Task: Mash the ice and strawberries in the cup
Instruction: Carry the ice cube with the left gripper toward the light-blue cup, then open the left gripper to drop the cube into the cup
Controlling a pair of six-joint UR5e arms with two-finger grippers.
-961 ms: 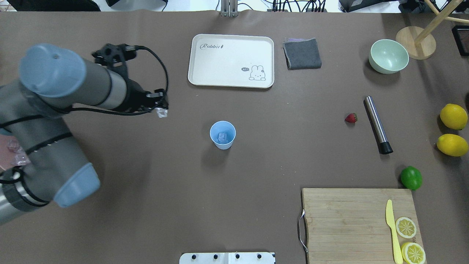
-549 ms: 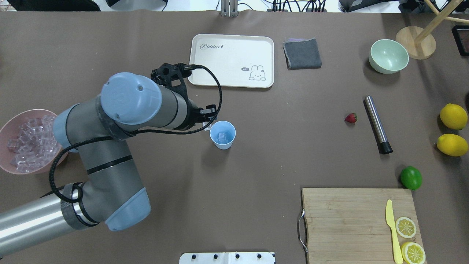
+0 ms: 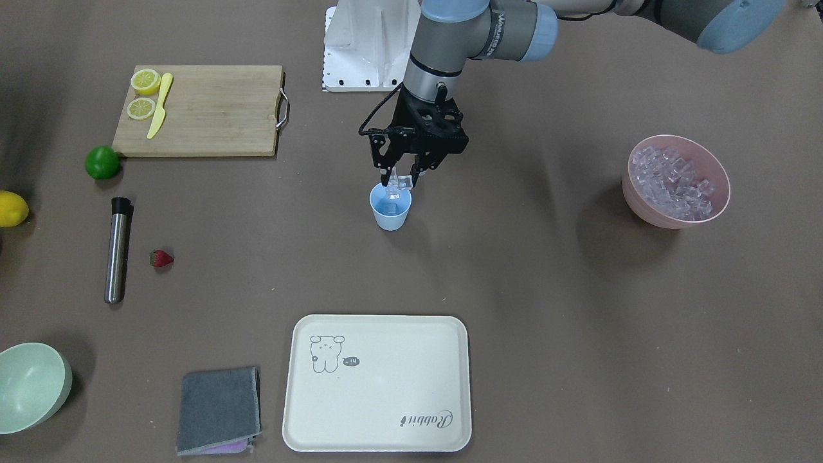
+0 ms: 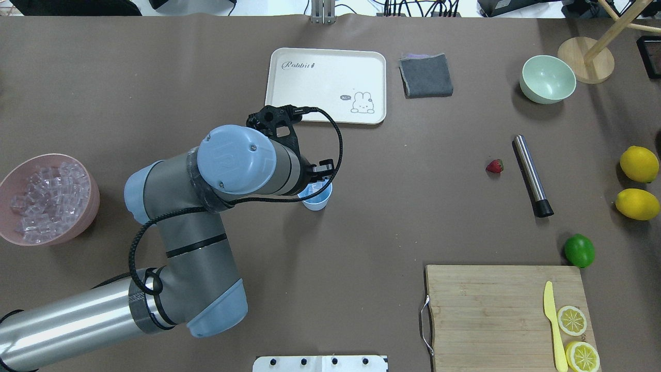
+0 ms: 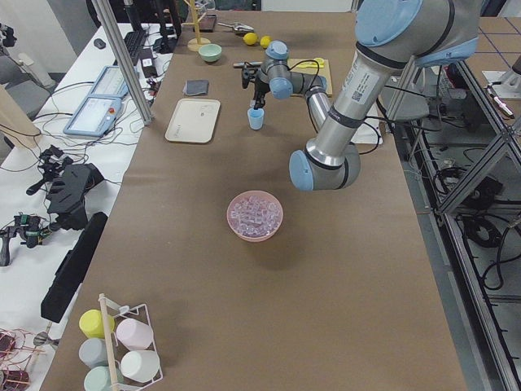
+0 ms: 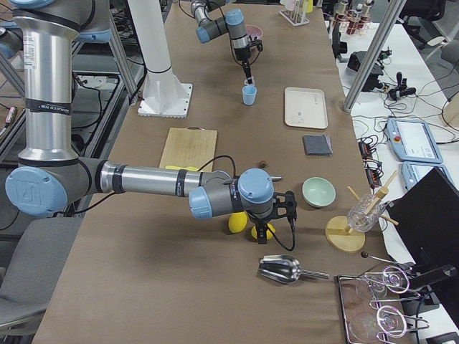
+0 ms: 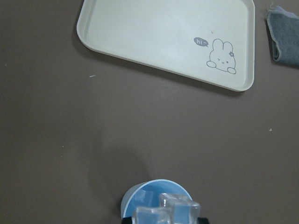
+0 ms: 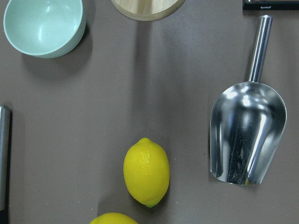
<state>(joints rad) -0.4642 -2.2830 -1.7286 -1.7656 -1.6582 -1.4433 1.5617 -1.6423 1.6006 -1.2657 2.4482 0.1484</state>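
Bowl (image 4: pixel 91 182) far left. Left gripper (image 3: pixel 400 182) fingers pinching ice (image 7: pixel 166 213) just above cup (image 3: pixel 390 212), table centre. Strawberry (image 4: pixel 494 166) well right of cup, near rod (image 4: pixel 532 175). Right gripper (image 6: pixel 259 233) over lemon (image 8: pixel 146 171), finger state: cannot tell

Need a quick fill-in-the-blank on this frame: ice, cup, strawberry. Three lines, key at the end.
1. The left end effector holds ice right above the light ____ cup.
2. The strawberry lies on the table beside the metal cylinder, not yet in the ____.
3. A heap of loose ice cubes fills the ____ bowl.

Missing words: blue; cup; pink.
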